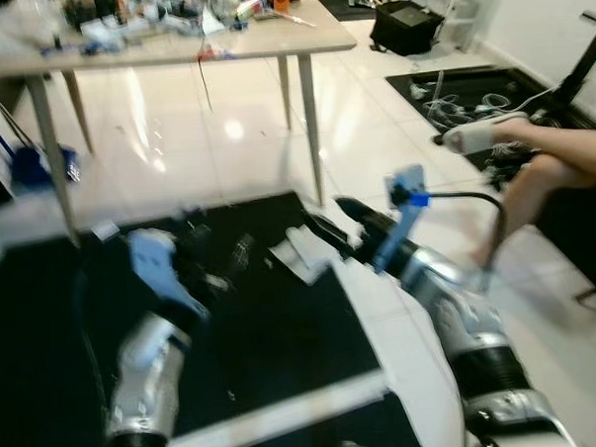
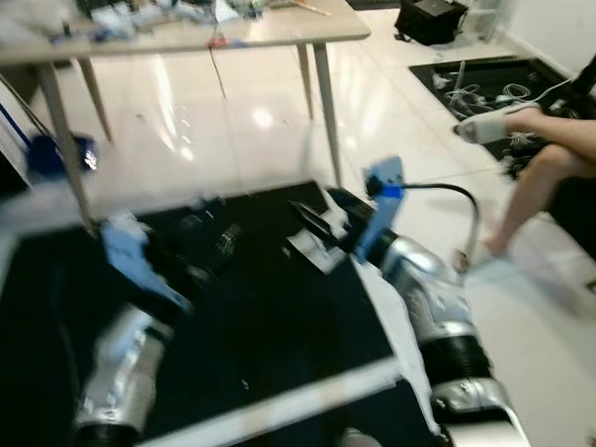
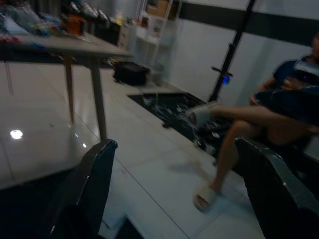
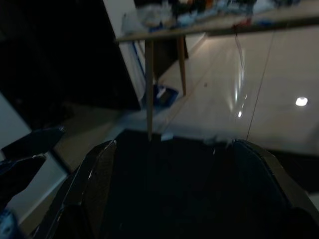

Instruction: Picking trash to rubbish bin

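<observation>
Over black mat (image 1: 284, 353): both grippers raised, spread.

Glossy white tiled floor (image 1: 225, 138), light glare on it. Large black mat (image 1: 283, 333) lies on the tiles in the foreground; a pale crumpled scrap (image 1: 297, 255) rests near its far right edge, blurred. Second black mat (image 1: 470, 87) further right carries a tangle of white cables (image 1: 461, 105). Black bag (image 1: 406, 26) sits on the floor beyond. Wooden table (image 1: 172, 46) stands on slim legs, top crowded with blurred clutter (image 1: 160, 14). Blue object (image 1: 40, 163) sits on the floor beside a left table leg.
</observation>
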Robot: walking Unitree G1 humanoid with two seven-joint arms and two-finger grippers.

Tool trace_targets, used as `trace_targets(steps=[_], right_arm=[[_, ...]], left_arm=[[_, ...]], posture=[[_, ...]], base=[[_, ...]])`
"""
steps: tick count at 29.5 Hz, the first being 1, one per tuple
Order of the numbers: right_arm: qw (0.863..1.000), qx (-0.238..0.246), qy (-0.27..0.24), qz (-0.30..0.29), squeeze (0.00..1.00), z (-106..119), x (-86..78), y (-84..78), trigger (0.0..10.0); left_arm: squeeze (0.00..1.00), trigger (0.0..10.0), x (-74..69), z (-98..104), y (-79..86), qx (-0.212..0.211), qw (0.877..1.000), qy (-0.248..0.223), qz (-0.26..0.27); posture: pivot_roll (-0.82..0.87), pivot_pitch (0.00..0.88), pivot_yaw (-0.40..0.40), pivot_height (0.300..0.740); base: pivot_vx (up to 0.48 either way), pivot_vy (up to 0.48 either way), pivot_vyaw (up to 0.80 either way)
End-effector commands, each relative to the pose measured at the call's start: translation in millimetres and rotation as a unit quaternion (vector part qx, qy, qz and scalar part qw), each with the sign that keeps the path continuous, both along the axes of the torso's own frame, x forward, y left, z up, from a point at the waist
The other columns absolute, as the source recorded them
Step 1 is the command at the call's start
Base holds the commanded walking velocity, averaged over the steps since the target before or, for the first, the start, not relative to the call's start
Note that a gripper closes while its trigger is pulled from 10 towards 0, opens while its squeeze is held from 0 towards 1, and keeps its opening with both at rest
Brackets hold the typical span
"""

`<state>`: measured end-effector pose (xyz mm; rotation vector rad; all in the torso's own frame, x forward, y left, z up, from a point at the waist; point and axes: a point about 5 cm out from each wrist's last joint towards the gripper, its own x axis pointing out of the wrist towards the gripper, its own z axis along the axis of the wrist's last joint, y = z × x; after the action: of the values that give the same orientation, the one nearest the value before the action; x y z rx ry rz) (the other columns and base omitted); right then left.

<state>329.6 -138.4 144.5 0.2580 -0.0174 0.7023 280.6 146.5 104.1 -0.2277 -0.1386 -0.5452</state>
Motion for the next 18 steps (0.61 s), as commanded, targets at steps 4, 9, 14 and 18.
trace_targets(steps=[4, 9, 14, 18], right_arm=[[1.000, 0.002, 0.004, 0.006, 0.00, -3.4, -1.8, 3.5, 10.0], [1.000, 0.004, -0.002, 0.011, 0.00, -2.7, -2.1, 4.2, 10.0], [1.000, 0.009, 0.000, 0.008, 0.00, -3.0, -1.9, 3.4, 10.0], [1.000, 0.011, 0.002, 0.007, 0.00, -3.4, -1.7, 2.8, 10.0]], left_arm=[[0.00, 10.0, -1.8, -2.5, 4.0, 0.005, 1.000, 0.007, 0.006], [0.00, 10.0, -2.0, -3.3, 4.5, 0.006, 1.000, 0.008, 0.005], [0.00, 10.0, -2.0, -3.5, 4.4, 0.006, 1.000, 0.009, 0.005], [0.00, 10.0, -2.0, -3.8, 4.3, 0.007, 1.000, 0.009, 0.005]], posture=[[0.03, 0.000, -0.043, 0.740], [0.03, 0.000, -0.045, 0.740], [0.03, 0.000, -0.045, 0.740], [0.03, 0.000, -0.045, 0.740]], base=[[0.326, 0.000, 0.00], [0.325, 0.000, 0.61], [0.324, 0.000, 0.42], [0.326, 0.000, 0.00]])
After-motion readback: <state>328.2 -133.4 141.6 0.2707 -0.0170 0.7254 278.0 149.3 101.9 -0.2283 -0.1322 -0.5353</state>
